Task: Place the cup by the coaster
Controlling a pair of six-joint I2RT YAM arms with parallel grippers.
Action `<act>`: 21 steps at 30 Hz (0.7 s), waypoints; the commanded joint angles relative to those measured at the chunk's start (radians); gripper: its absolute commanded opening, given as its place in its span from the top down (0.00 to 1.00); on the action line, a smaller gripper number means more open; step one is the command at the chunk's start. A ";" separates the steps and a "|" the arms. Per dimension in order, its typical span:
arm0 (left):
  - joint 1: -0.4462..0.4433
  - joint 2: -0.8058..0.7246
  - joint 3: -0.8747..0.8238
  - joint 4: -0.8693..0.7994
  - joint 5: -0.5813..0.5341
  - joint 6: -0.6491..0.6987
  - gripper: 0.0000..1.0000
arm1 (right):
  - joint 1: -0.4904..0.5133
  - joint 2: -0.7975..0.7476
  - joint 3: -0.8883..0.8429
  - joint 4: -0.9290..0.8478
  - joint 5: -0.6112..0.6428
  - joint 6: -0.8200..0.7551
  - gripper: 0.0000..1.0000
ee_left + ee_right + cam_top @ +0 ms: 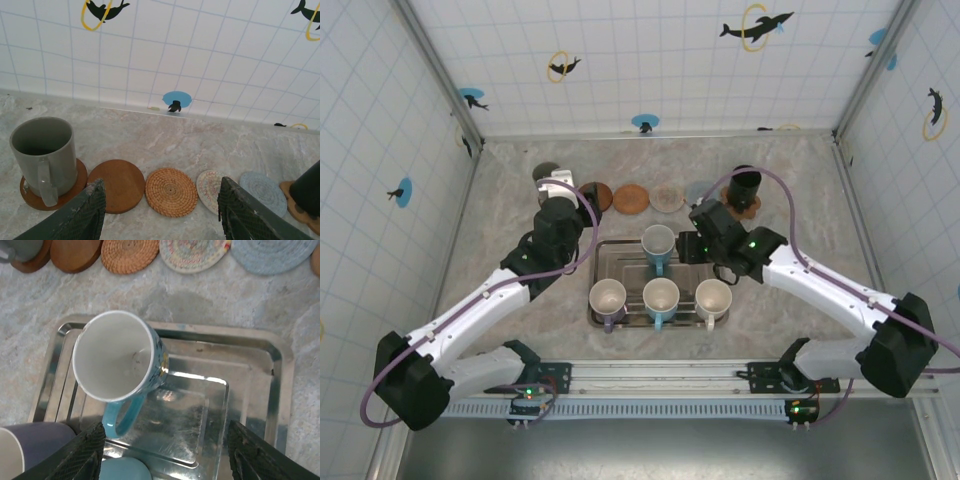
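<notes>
Right gripper released, empty over tray: centre jaws across blue cup body, clear of handle and purple cup, before closing; left gripper likewise released.

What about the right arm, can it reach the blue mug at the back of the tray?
Probably yes. The right gripper hangs open above the blue mug, which stands upright on the tray, apart from the other cups. Nothing lies between them, though the mug sits off-centre.

Both arms reach forward, bent at the elbows. The left gripper has its jaws apart and empty. The right gripper points downward, jaws likewise spread.
</notes>
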 commanded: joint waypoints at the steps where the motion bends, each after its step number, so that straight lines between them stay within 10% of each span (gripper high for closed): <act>1: -0.004 -0.018 -0.008 0.010 0.013 0.024 0.40 | 0.027 0.024 -0.024 0.050 -0.025 0.038 0.33; 21: -0.004 -0.012 -0.005 0.009 0.025 0.027 0.40 | 0.088 0.224 -0.005 0.147 -0.100 0.056 0.31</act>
